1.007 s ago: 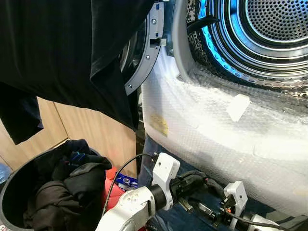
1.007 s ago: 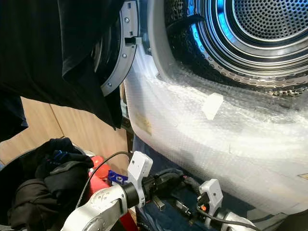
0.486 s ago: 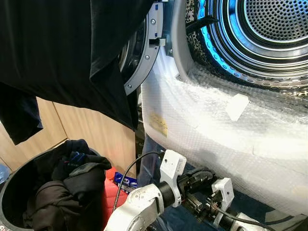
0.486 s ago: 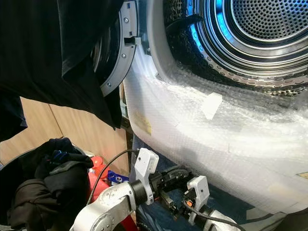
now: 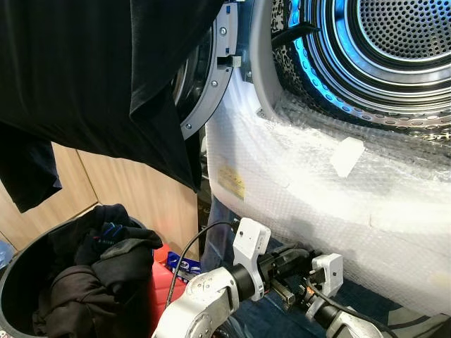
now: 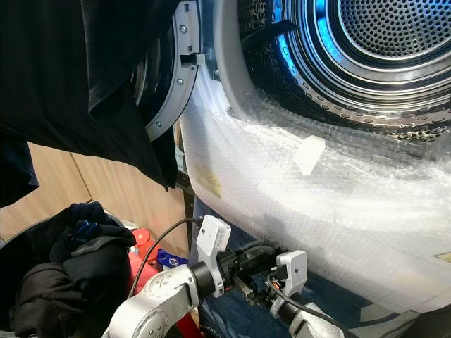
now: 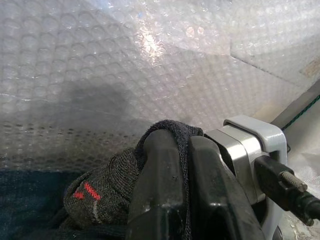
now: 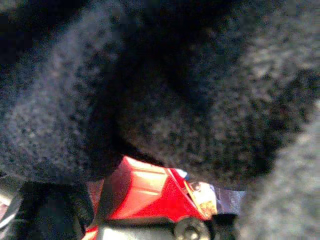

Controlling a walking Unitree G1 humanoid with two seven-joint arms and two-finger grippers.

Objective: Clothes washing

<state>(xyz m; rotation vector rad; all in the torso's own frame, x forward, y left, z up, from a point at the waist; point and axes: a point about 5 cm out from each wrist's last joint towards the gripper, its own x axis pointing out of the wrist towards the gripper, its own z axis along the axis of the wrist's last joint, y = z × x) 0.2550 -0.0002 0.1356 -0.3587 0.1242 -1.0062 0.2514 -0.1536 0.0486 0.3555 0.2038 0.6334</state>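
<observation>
- The washer (image 5: pixel 317 176), wrapped in bubble wrap, stood before us with its door (image 5: pixel 211 84) swung open and the drum (image 5: pixel 380 49) empty; we judged the step in hand was to work a sock between both hands, held low in front of the washer.
- A basket (image 5: pixel 14 282) of dark clothes (image 5: pixel 91 274) sat low at our left, and a black shirt (image 5: pixel 91 77) hung above it.
- The left hand (image 7: pixel 172 180) was closed on a dark sock (image 7: pixel 100 190), low beneath the washer's front.
- The right hand (image 5: pixel 310 296) met it just beside; its camera was smothered in dark cloth, and we could not tell its fingers' state.
</observation>
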